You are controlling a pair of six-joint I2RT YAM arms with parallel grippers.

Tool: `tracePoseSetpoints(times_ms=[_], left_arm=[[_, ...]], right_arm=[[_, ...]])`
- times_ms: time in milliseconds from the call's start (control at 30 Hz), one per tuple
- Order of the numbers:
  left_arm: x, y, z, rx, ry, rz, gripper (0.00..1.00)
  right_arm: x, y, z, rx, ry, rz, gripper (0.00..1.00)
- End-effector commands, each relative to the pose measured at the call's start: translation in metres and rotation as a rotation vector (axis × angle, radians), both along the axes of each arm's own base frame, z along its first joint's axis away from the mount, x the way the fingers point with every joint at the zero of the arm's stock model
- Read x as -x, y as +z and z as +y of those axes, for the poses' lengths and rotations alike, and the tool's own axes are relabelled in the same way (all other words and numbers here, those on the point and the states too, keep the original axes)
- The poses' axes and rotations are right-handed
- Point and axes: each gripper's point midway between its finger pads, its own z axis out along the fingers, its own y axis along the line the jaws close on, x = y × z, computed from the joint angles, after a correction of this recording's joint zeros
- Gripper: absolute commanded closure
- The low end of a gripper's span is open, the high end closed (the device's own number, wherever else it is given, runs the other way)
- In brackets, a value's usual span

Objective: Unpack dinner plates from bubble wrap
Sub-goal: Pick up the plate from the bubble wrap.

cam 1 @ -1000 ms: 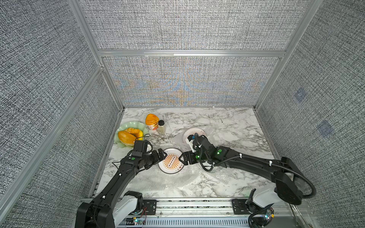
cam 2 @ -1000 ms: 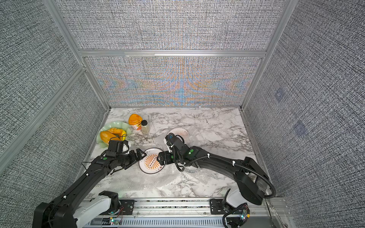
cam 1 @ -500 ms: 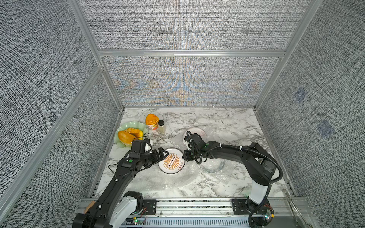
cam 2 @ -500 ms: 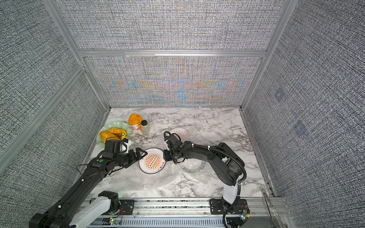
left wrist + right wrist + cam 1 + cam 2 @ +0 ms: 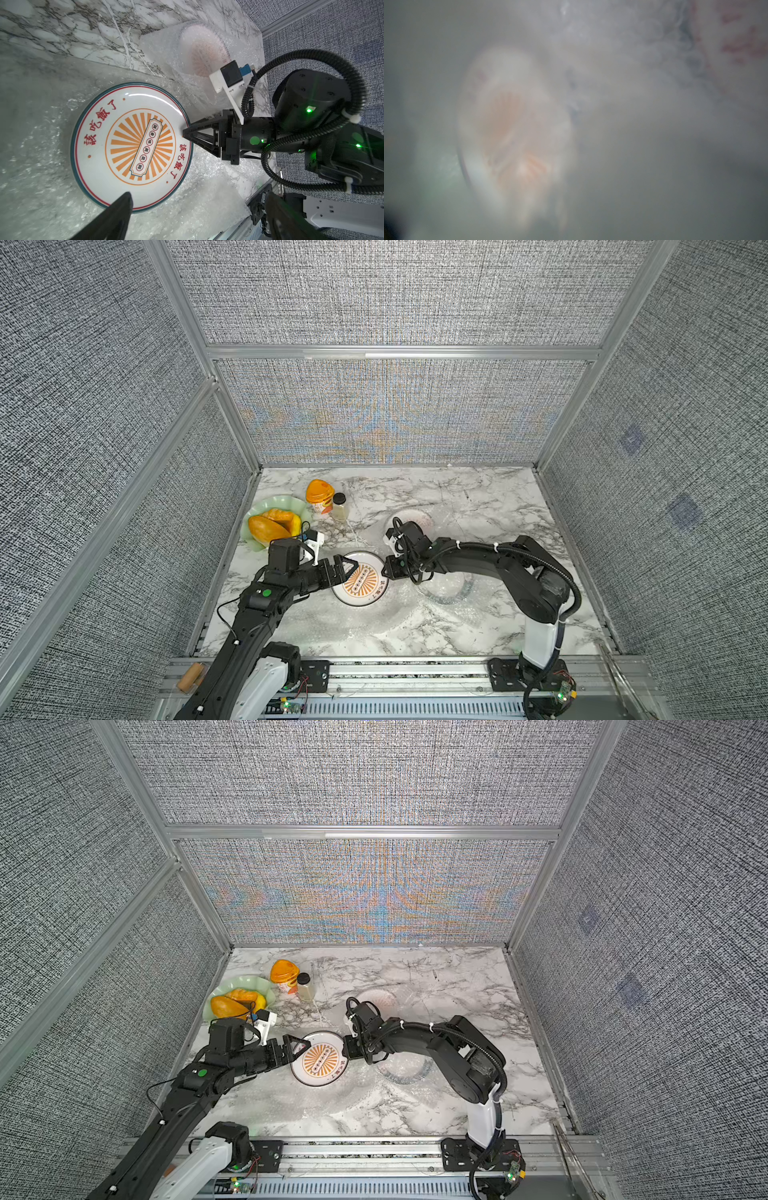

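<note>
A dinner plate [image 5: 360,580] [image 5: 319,1060] [image 5: 131,145] with an orange sunburst centre lies bare on a spread sheet of bubble wrap [image 5: 374,620] [image 5: 207,187]. My left gripper [image 5: 348,570] [image 5: 301,1048] [image 5: 198,196] stands open at the plate's left edge, one finger over the rim. My right gripper [image 5: 384,570] [image 5: 345,1050] [image 5: 184,133] has its jaws closed at the plate's right rim. Behind it a second plate [image 5: 415,517] [image 5: 204,54] sits wrapped. A dark-rimmed plate [image 5: 451,593] [image 5: 409,1071] shows through wrap under the right arm. The right wrist view is fogged by bubble wrap [image 5: 633,83].
At the back left stand a pale green dish [image 5: 291,502] of orange food, an orange-lidded cup [image 5: 319,493] and a small bottle [image 5: 339,506]. Grey fabric walls close three sides. A metal rail [image 5: 395,672] runs along the front edge.
The right gripper has gone from open to closed at the plate's right rim, and that arm's elbow has folded up and back. The left arm has rolled its wrist and shifted its elbow towards the front.
</note>
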Motion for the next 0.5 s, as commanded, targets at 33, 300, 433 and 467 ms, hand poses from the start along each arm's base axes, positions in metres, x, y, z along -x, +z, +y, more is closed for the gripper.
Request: tracePoseSetpoints(times_ms=[33,300,433,467], left_arm=[[-0.004,0.009,-0.002,0.004,-0.014,-0.033,0.01],[-0.005,0.006,-0.002,-0.005,-0.014,-0.026,0.01],[-0.005,0.002,0.002,-0.028,-0.002,-0.017,0.01],[-0.005,0.003,0.002,-0.03,-0.001,-0.02,0.01]], right_arm=[[0.001,-0.003,0.005,-0.035,-0.003,0.028,0.76],[0.003,-0.006,0.008,-0.076,0.009,0.057,0.85],[0.002,0.009,0.008,-0.094,0.014,0.031,0.9],[0.003,0.014,0.008,-0.099,0.014,0.023,0.92]])
